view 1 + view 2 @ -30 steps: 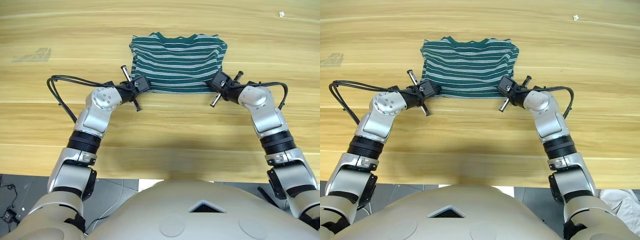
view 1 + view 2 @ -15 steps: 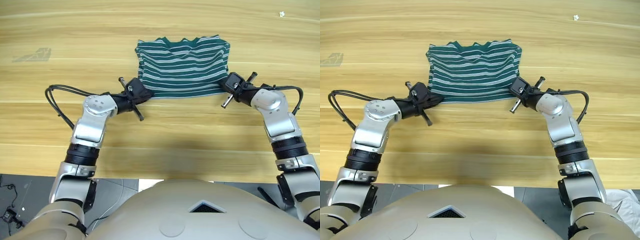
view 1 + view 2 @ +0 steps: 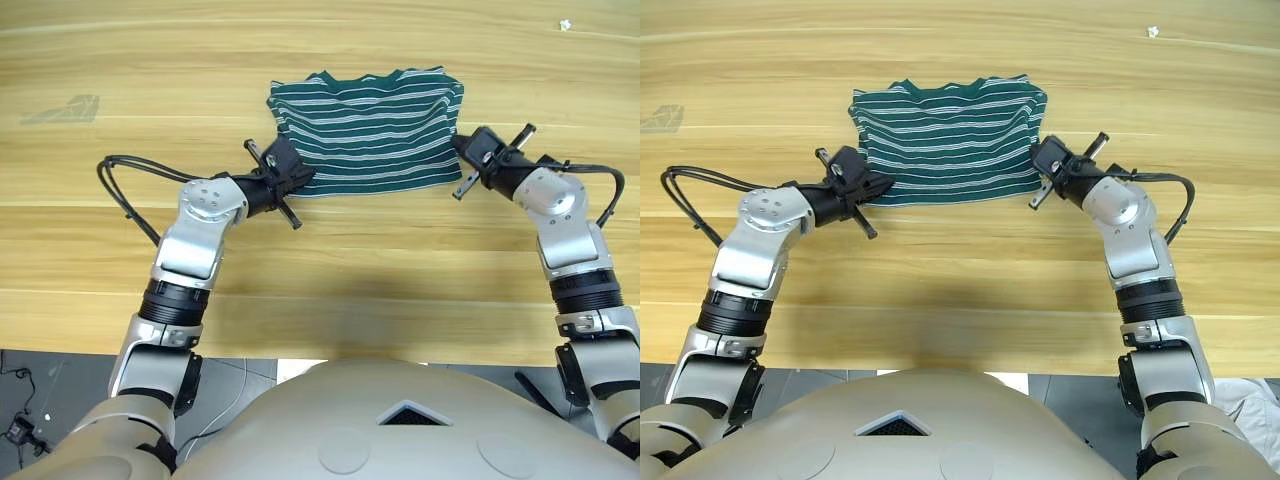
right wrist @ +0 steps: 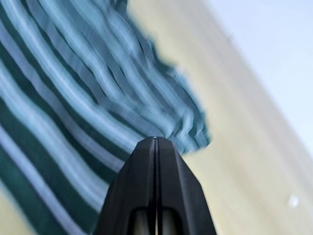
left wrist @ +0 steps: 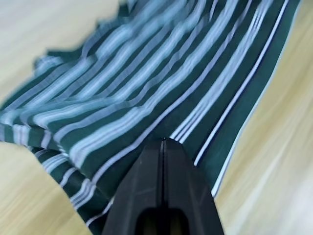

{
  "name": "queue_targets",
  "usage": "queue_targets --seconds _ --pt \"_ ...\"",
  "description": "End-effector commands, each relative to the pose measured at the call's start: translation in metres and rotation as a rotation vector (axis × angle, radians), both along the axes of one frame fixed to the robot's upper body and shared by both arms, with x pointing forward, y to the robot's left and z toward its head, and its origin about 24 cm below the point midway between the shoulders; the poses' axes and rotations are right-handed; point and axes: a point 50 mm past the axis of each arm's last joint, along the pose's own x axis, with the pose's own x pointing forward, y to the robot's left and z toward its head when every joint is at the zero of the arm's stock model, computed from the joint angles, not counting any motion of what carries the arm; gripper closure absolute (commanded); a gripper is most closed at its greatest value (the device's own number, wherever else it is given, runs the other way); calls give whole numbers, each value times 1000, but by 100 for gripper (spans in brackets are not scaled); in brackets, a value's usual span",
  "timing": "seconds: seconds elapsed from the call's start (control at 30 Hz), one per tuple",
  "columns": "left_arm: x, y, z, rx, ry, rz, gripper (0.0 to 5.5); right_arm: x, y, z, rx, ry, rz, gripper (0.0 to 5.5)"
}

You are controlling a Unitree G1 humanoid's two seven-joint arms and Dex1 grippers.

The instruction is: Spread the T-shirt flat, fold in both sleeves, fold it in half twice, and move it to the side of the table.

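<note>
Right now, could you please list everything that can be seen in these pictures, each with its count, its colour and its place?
T-shirt: one, dark green with white stripes, folded, on the far middle of the table.
table: one, light wood, under everything.
white scrap: one, white, far right of the table.
grey mark: one, grey, far left of the table top.
pale cloth: one, whitish, on the floor at the near right.
left gripper: one, black, shut on the T-shirt's near left corner.
right gripper: one, black, shut and empty, at the T-shirt's right edge.
</note>
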Motion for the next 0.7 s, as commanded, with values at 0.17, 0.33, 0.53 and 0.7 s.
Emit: queue_targets --seconds 0.17,0.33,0.53,0.7 --pt "-47 -21 -6 -6 141 -270 550 -10 10 41 80 -143 29 548" --pt "-80 -61 4 -173 164 -310 550 -16 -5 45 43 -120 -24 548" --pt "-89 -97 54 -547 115 -347 550 -22 -10 29 18 -35 -39 548" --pt "-33 -50 77 -426 -89 -134 550 -46 2 -19 -117 210 36 548"
